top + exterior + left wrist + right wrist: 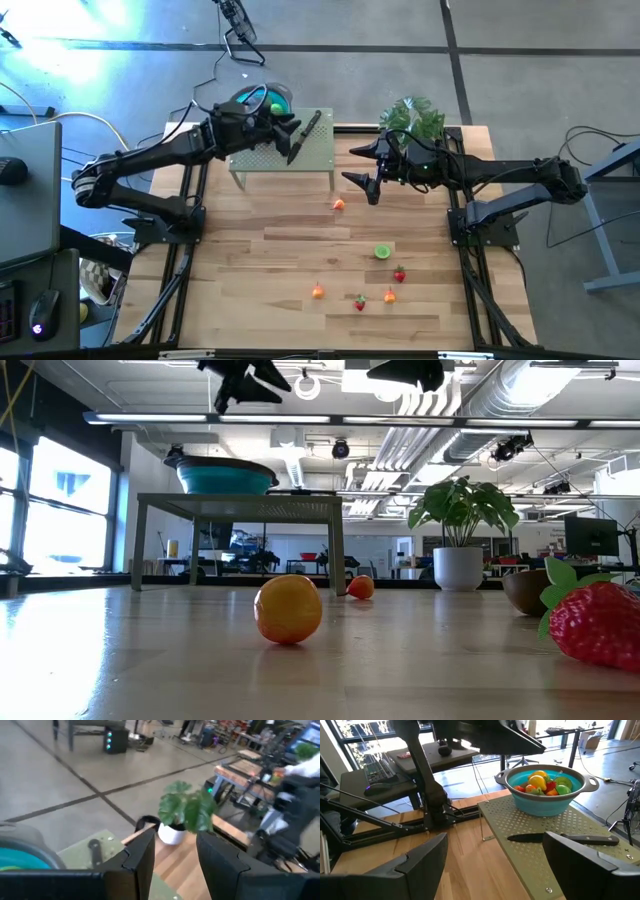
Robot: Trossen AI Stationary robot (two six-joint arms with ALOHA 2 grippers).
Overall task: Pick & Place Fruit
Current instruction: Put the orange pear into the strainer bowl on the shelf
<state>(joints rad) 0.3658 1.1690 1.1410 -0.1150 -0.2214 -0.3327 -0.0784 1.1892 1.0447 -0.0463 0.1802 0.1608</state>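
Several small toy fruit lie loose on the wooden table: an orange piece (338, 204), a green one (382, 252), a strawberry (399, 274) and others (359, 302) toward the near edge. More fruit (543, 783) fills the blue bowl (545, 805), which stands on the far end of a green perforated stand (280, 155). My left gripper (287, 128) hovers open above the stand beside the bowl, nothing between its fingers (142, 857). My right gripper (364, 167) hangs open above the table, right of the stand, and holds nothing.
A black-handled knife (560, 838) lies flat on the stand to the right of the bowl. A leafy potted plant (415, 118) stands at the table's far right, close behind my right gripper. Bare wood lies between the stand and the loose fruit.
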